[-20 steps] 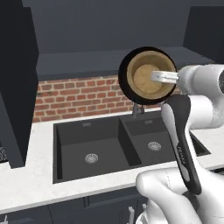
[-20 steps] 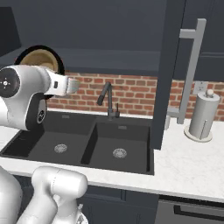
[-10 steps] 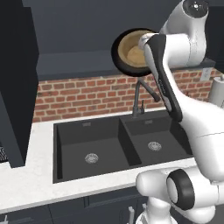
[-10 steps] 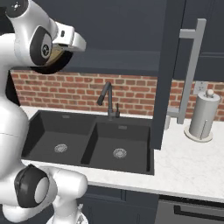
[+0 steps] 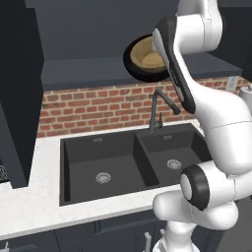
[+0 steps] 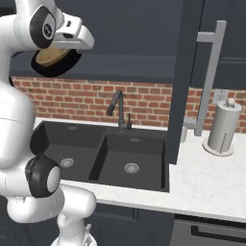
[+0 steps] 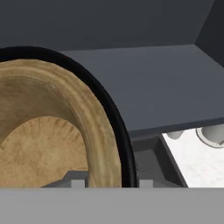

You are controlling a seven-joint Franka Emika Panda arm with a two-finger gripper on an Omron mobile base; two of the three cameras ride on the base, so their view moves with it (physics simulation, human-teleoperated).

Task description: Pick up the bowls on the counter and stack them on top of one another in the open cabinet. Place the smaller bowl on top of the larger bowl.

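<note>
The smaller bowl (image 5: 147,53) is seen nested inside the larger bowl (image 5: 139,72), both tilted and raised at the mouth of the open cabinet (image 5: 98,74), above the sink (image 5: 118,162) and well above the counter (image 6: 211,178). The fingers are clenched on the rims, the tips showing on either side in the hand view

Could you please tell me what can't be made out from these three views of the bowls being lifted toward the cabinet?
- Black bowl: left base view, the arm covers its right side.
- Wooden bowl: hand view, cut off by the left edge and the bottom.
- Cabinet shelf: whether the bowls touch it can't be told.
</note>
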